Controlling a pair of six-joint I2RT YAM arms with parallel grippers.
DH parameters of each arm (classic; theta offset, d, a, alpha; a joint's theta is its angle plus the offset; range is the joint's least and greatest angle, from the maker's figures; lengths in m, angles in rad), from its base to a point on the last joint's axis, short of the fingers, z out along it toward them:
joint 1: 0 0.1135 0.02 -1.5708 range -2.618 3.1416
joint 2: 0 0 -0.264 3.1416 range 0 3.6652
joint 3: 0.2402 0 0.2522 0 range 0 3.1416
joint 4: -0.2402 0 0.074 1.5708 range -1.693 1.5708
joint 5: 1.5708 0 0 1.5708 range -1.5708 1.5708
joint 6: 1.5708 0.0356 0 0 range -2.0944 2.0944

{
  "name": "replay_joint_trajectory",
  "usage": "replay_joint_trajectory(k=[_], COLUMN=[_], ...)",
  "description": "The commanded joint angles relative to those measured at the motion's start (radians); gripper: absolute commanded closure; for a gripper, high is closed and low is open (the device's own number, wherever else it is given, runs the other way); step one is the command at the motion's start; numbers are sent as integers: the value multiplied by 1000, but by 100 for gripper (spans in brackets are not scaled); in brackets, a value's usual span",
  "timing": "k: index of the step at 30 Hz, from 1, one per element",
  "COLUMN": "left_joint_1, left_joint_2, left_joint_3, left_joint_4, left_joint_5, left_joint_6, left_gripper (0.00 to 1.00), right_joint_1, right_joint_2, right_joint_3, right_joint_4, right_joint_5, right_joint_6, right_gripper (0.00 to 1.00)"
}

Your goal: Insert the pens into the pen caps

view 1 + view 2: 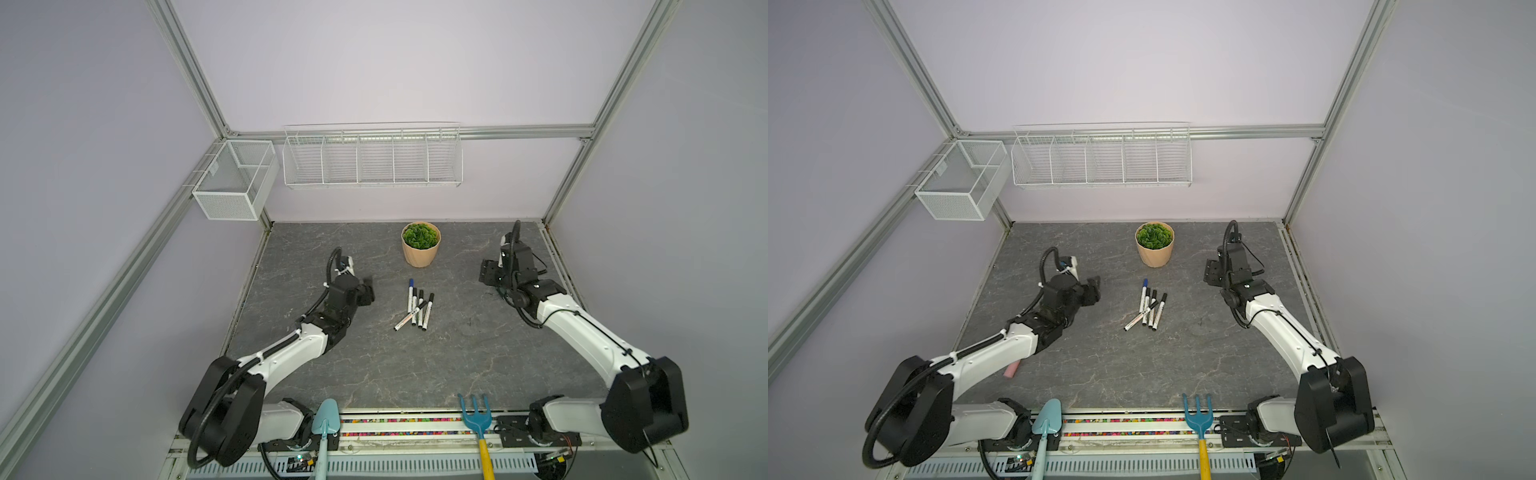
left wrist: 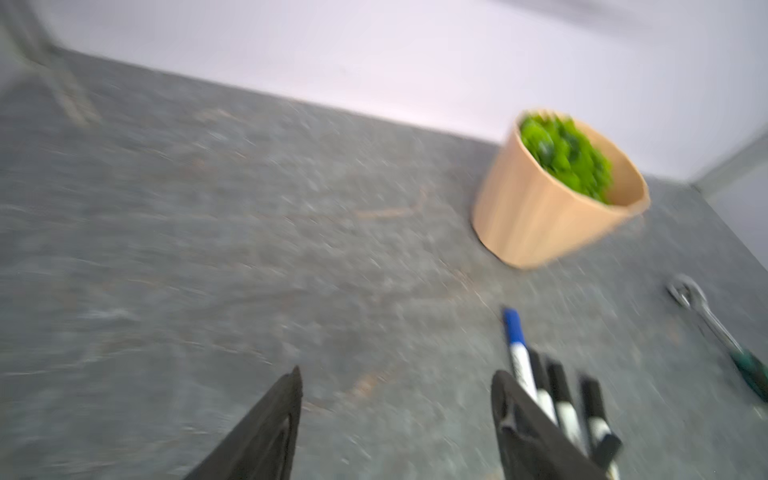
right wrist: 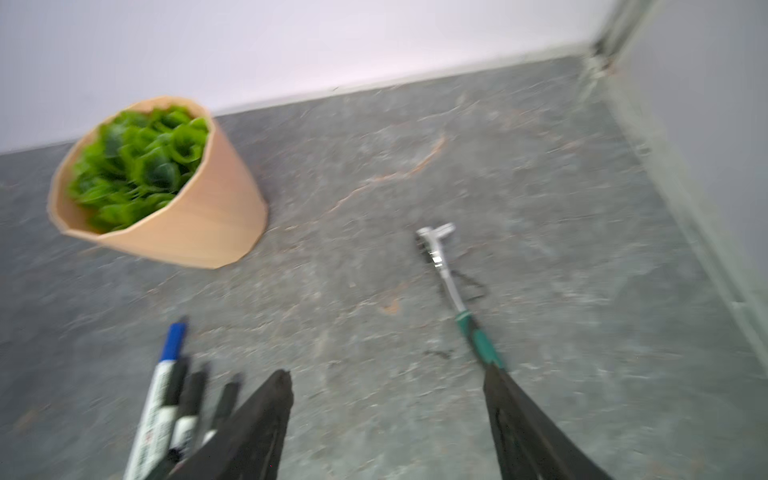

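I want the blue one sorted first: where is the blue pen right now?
In both top views the blue pen lies mid-table on the left side of the pen pile, its blue end pointing toward the plant pot behind it.

Grey stone-look tabletop (image 1: 457,365): pens (image 1: 417,307) bunched mid-table, one lying across the others. Potted plant (image 1: 420,245) just behind them. Green-handled metal tool (image 3: 461,309) further right. Small pink object (image 1: 1012,369) near the left edge.
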Motion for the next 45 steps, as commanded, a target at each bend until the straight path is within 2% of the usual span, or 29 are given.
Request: replay_joint_trajectory(k=[1, 3, 6, 8, 11, 13, 14, 17, 20, 22, 24, 25, 27, 28, 29, 31, 32, 34, 37, 39, 40, 43, 45], left_joint_1=[127, 199, 259, 273, 279, 279, 280, 288, 293, 295, 295, 298, 359, 393, 410, 412, 414, 414, 409, 407, 406, 402, 402], left_joint_2=[-80, -101, -95, -64, 22, 73, 99, 138, 182, 223, 239, 246, 281, 265, 259, 325, 287, 267, 320, 295, 297, 317, 310], left_joint_3=[35, 25, -33, -64, -88, -129, -158, -159, -126, -102, -87, -118, -181, -207, -239, -306, -294, -259, -293, -275, -266, -283, -278], left_joint_4=[-165, -202, -153, -110, -47, 78, 184, 289, 303, 332, 331, 406, 568, 576, 599, 845, 749, 648, 804, 723, 712, 777, 750], left_joint_5=[-174, -206, -262, -258, -292, -259, -245, -213, -192, -138, -144, -143, -63, -16, 11, -22, 4, -16, -24, -20, -38, -38, -33], left_joint_6=[20, 45, 119, 182, 176, 199, 217, 239, 264, 330, 369, 385, 362, 316, 294, 316, 303, 286, 320, 308, 305, 318, 313], left_gripper=[0, 1, 1, 1, 1, 1, 1, 1, 1, 1, 1, 1, 1, 1, 1, 1, 1, 1, 1, 1, 1, 1, 1], right_joint_1=[-17, -32, -38, -41, -45, -48, -48, -48, -51, -51, -55, -62, -68, -67, -67, -66, -69, -75, -81, -91, -142, -195, -257], right_joint_2=[13, 54, 110, 135, 155, 160, 166, 170, 141, 101, 81, 79, 99, 114, 126, 160, 165, 168, 151, 164, 171, 191, 213], right_joint_3=[-141, -167, -193, -250, -271, -287, -280, -281, -247, -292, -325, -314, -308, -327, -368, -407, -366, -370, -423, -465, -473, -466, -467], right_joint_4=[139, 177, 329, 532, 660, 723, 720, 729, 540, 581, 629, 595, 538, 542, 610, 746, 647, 663, 762, 892, 913, 907, 924], right_joint_5=[252, 263, 286, 227, 156, 86, 53, -1, 7, -20, -9, -2, 10, 27, 31, 20, 0, -18, 2, 13, -14, -79, -148], right_joint_6=[-140, -137, -199, -298, -380, -408, -419, -441, -402, -406, -411, -404, -404, -389, -379, -395, -381, -398, -444, -463, -443, -396, -342], right_gripper=[14, 10, 9, 9, 8, 11, 11, 11, 11, 11, 11, 11, 11, 11, 11, 11, 11, 11, 11, 11, 11, 11, 11])
